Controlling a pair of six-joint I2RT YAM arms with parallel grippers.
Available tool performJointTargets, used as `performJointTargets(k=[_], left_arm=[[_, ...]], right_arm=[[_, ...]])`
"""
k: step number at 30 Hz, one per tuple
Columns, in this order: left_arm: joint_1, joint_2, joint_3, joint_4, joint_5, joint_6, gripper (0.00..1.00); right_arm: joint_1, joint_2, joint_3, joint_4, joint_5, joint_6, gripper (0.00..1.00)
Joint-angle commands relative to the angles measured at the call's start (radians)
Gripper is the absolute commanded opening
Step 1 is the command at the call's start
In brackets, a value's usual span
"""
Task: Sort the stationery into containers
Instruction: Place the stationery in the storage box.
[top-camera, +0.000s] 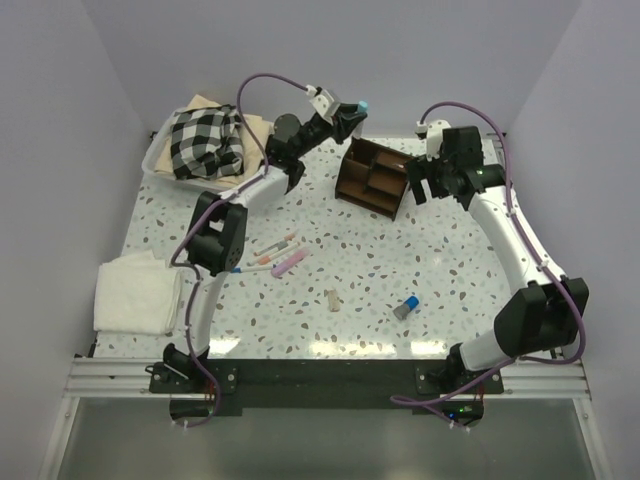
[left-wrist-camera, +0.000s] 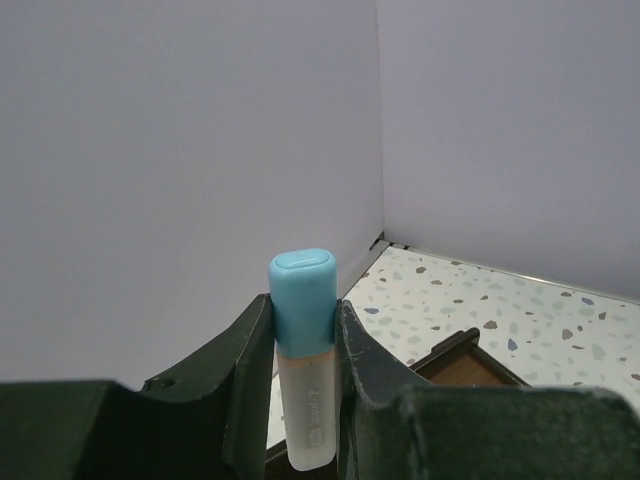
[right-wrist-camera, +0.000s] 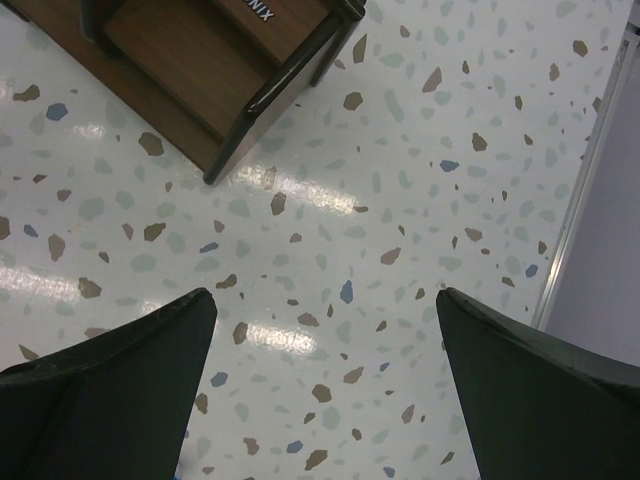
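Note:
My left gripper (top-camera: 352, 113) is shut on a light blue capped marker (left-wrist-camera: 303, 345), held high over the back left corner of the dark brown wooden organizer (top-camera: 372, 177); its blue cap (top-camera: 363, 104) shows past the fingers. My right gripper (top-camera: 420, 183) is open and empty beside the organizer's right side, whose corner shows in the right wrist view (right-wrist-camera: 230, 60). On the table lie a pink marker (top-camera: 290, 262), slim pens with orange ends (top-camera: 274, 245), a beige stub (top-camera: 332, 300) and a short blue-grey cylinder (top-camera: 405, 307).
A white tub (top-camera: 165, 168) with checked cloth (top-camera: 205, 140) stands at the back left. A folded white cloth (top-camera: 138, 292) lies at the left edge. Walls close the back and sides.

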Motion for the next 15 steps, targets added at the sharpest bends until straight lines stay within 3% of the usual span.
performJointTargets(k=[1,10,14,15], left_arm=[[-0.002,0.078,0.098,0.036,0.012,-0.051,0.00],[-0.021,0.169,0.192,-0.017,-0.020,-0.071,0.00],[-0.028,0.169,0.178,-0.035,-0.042,-0.055,0.47],[-0.028,0.163,0.177,-0.038,-0.043,-0.052,0.51]], right_arm=[[-0.002,-0.003,0.009,0.008,0.031,-0.017,0.97],[-0.005,0.018,0.046,-0.006,0.034,-0.040,0.98],[-0.005,0.021,0.035,-0.003,0.026,-0.034,0.98],[-0.005,0.021,0.027,-0.001,0.020,-0.034,0.98]])
